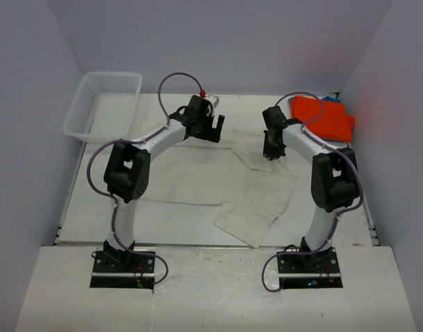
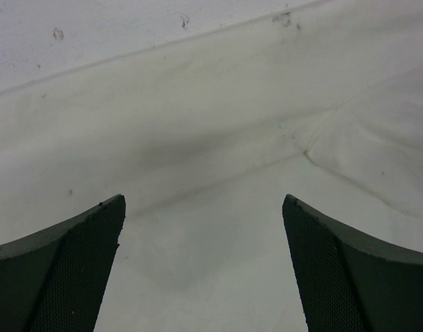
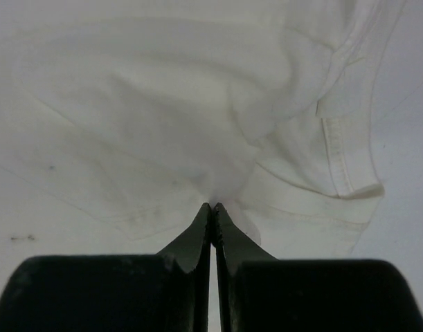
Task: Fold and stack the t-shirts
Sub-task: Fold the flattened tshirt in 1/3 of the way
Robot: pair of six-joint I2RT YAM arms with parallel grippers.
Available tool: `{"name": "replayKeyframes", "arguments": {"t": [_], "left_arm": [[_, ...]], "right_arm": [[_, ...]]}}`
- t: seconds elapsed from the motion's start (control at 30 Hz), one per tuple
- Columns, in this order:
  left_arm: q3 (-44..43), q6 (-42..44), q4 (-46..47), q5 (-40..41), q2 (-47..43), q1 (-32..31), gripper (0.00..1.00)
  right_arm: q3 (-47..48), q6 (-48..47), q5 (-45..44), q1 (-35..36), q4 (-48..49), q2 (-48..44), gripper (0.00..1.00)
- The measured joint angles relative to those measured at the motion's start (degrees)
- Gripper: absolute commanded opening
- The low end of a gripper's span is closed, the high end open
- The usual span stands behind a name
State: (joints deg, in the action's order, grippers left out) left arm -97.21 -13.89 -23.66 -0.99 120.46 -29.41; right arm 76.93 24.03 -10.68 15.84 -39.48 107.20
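Observation:
The cream t-shirt [image 1: 218, 187] lies spread and partly folded over the middle of the table. My left gripper [image 1: 214, 131] hovers open over its far edge; in the left wrist view the gripper [image 2: 204, 200] has wide-apart fingers with flat cloth [image 2: 218, 138] between them, nothing held. My right gripper [image 1: 272, 153] is at the shirt's far right part; in the right wrist view the gripper [image 3: 212, 205] is shut, with the cream cloth [image 3: 163, 117] gathered into puckers at the tips. The orange t-shirt [image 1: 322, 117] lies at the far right, a blue edge [image 1: 331, 100] showing behind it.
A white mesh basket [image 1: 100, 104] stands at the far left corner. A stitched hem of the cream shirt [image 3: 336, 145] lies to the right of the right fingers. Bare table [image 2: 93, 34] shows beyond the shirt's edge. Walls close the table on three sides.

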Motion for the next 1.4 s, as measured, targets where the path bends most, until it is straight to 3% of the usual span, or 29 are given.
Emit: {"name": "replayKeyframes", "arguments": {"t": [0.4,0.87,1.27,1.4], "left_arm": [[2.5,0.1,0.2,-2.8,0.0,-1.2,0.94],[2.6,1.1,0.5,-8.2,0.0,-3.9,0.92],[3.6,1.6,2.1,-8.8,0.0,-6.0,0.89],[3.6,2.5,2.5,-8.8,0.0,-7.8,0.88]], "right_arm": [[21.7,0.0,0.0,-0.1,-5.2,7.1,0.0],[37.7,0.6,1.5,-2.8,-12.3,19.4,0.0],[48.0,0.7,3.0,-4.4,-14.7,21.1,0.0],[48.5,0.7,3.8,-4.8,-15.1,22.1,0.29]]}}
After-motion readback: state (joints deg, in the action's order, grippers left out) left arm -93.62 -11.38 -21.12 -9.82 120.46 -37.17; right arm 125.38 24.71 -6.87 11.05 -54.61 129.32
